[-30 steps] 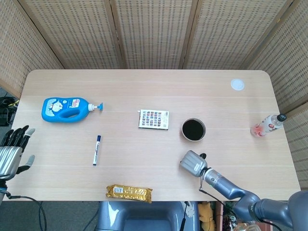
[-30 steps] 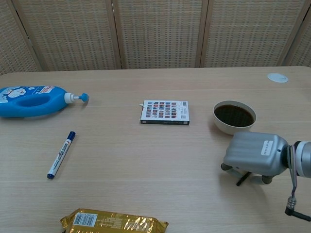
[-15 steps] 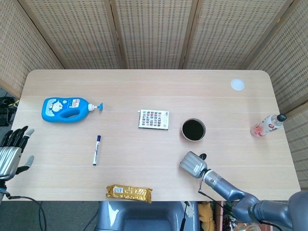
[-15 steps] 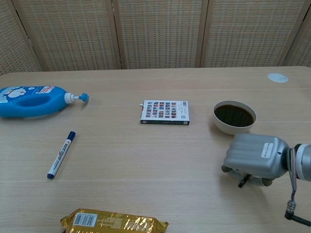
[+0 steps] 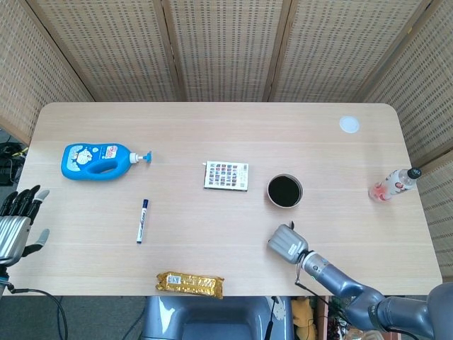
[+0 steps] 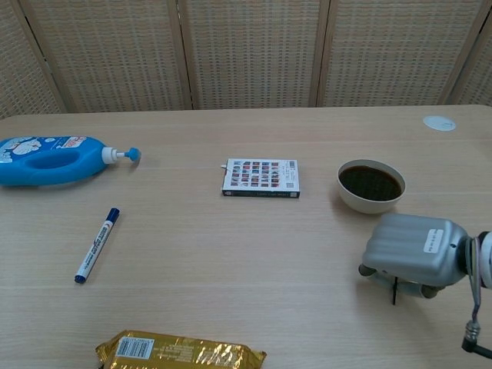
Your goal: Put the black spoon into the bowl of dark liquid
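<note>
The bowl of dark liquid (image 5: 284,191) (image 6: 370,184) stands right of the table's middle. My right hand (image 5: 287,244) (image 6: 415,250) lies knuckles up on the table just in front of it, fingers curled down around the black spoon. Only a thin black piece of the spoon (image 6: 394,291) sticks out beneath the hand in the chest view, and a small black tip (image 5: 291,226) shows at the hand's far edge in the head view. My left hand (image 5: 18,219) hangs off the table's left edge, fingers apart and holding nothing.
A patterned card box (image 5: 226,176) lies left of the bowl. Further left are a blue marker (image 5: 141,220) and a blue detergent bottle (image 5: 95,161). A gold snack pack (image 5: 190,283) sits at the front edge, a pink bottle (image 5: 393,185) at the right edge, a white lid (image 5: 349,125) far right.
My right hand has slid slightly right and toward the front edge. The spoon piece under it has turned from slanted to nearly upright in the chest view. The left hand is still.
</note>
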`<state>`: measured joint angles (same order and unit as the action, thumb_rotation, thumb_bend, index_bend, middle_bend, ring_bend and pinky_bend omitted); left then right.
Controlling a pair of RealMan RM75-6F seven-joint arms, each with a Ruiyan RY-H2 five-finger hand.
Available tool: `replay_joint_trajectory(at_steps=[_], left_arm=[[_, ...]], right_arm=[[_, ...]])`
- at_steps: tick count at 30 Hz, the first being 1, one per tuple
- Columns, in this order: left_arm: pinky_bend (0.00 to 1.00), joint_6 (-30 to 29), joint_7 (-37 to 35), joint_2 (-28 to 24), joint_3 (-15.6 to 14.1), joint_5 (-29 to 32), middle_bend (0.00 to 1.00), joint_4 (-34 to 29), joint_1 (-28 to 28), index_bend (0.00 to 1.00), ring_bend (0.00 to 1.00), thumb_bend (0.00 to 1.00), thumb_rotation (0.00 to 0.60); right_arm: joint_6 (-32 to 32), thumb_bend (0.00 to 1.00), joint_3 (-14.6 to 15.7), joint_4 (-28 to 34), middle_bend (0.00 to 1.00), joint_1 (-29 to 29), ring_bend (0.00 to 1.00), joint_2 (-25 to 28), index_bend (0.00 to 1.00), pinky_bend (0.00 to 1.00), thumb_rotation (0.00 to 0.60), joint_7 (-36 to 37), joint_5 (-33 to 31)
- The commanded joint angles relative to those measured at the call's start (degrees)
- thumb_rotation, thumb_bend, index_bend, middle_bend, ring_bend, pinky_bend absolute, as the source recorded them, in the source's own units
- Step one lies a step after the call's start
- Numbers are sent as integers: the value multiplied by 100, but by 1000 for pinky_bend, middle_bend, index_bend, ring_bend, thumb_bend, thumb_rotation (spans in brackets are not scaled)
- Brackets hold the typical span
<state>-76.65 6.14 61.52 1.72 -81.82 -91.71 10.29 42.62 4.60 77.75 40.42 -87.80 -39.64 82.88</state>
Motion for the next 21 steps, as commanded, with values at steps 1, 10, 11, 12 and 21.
replay_joint_trajectory(at_steps=[1, 10, 11, 12, 21], left_arm=[[0, 2, -1, -1, -5, -2, 0, 0, -2, 0, 0, 414, 600], [0, 6, -18, -4, -14, -36, 0, 3, 5, 0, 0, 414, 600], [0, 11, -22, -3, -16, -38, 0, 7, 8, 0, 0, 413, 600], [0, 17, -21, -3, -18, -40, 0, 7, 10, 0, 0, 413, 600], [0, 34, 17, -5, -28, -74, 0, -14, 31, 0, 0, 414, 600]], right_arm=[[84, 590, -14, 88, 828, -18, 739, 84, 596, 704, 600, 39, 18], [179, 612, -233, 877, 833, 89, 740, 757, 604, 708, 600, 405, -58], [123, 614, -280, 1020, 834, 132, 740, 889, 604, 707, 600, 510, -114], [66, 617, -334, 1143, 835, 167, 740, 999, 606, 708, 600, 635, -190], [-496, 648, -736, 1805, 839, 519, 740, 1844, 620, 708, 600, 1640, -774]])
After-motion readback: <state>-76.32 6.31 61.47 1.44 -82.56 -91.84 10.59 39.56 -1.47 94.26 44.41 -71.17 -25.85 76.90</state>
